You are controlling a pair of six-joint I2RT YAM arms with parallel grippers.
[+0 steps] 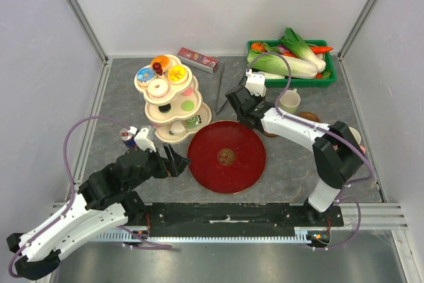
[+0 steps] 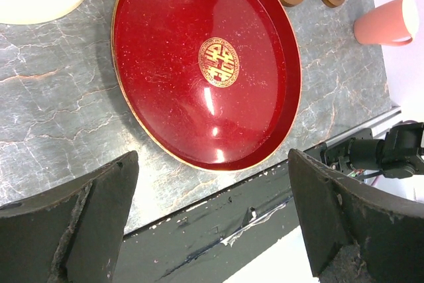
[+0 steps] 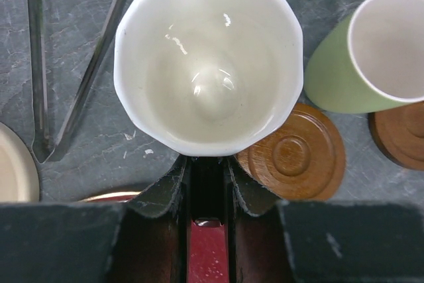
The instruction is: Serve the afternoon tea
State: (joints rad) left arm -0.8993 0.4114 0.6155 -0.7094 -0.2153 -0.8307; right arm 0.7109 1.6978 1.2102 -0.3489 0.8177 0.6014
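Fingers (image 3: 173,187) of the right gripper (image 3: 207,167) pinch the white mug (image 3: 209,57) at its near edge, with a brown coaster (image 3: 295,157) just right of the fingertips. Left gripper (image 2: 212,183) fingers are spread wide, and the red tray (image 2: 152,97) lies ahead between them.

The red tray (image 2: 205,64) looks lacquered: very glossy and smooth, with bright reflections and a gold emblem in its middle. Under the tray, the counter (image 2: 53,97) is grey with pale veins like stone, and matt. Beyond the tray, the white mug (image 3: 209,57) shines like glazed ceramic, the pale green mug (image 3: 334,81) is duller outside, and the brown coasters (image 3: 291,157) look like turned wood with a soft sheen. The fingers (image 2: 86,223) of the left pincer (image 2: 212,220) are black, matt and scuffed.
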